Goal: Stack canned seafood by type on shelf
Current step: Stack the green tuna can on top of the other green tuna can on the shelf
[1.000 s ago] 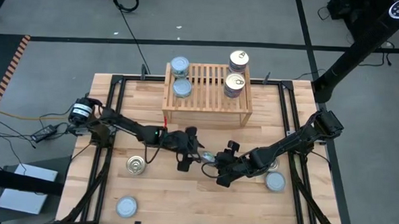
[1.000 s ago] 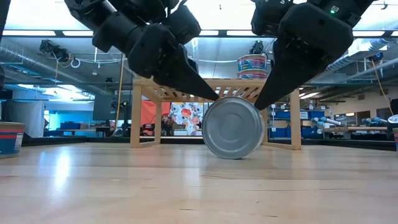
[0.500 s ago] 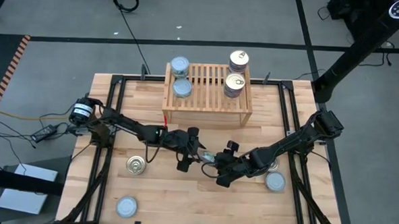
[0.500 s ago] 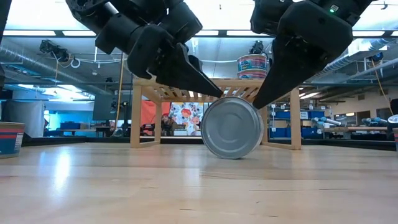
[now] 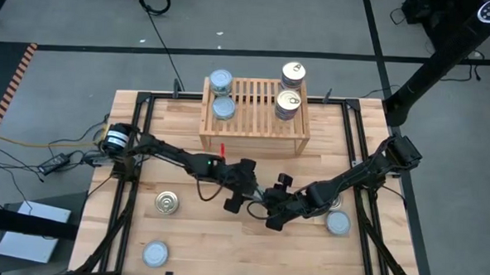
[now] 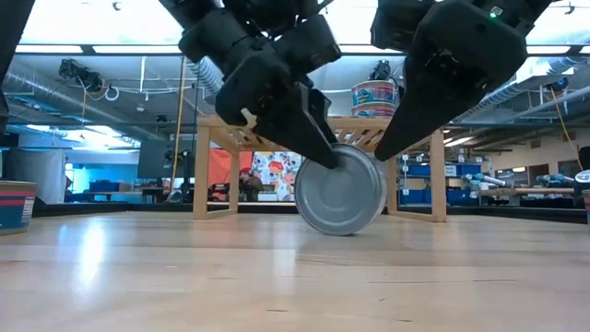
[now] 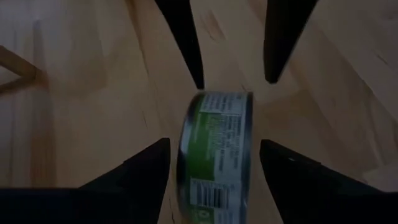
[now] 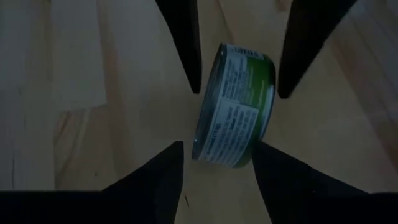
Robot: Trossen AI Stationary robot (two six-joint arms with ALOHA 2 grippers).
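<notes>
Tin (image 6: 341, 190) standing on edge mid-table, near side of shelf (image 5: 254, 113). Left hand (image 5: 244, 190) and right hand (image 5: 275, 202) both open, straddling it from opp. sides, prob. steadying it against rolling; contact unclear.

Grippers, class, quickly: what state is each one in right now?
Left gripper: open, fingers either side of the tin standing on edge, no clear grip.
Right gripper: open, straddling the same tin from the opposite side.
</notes>
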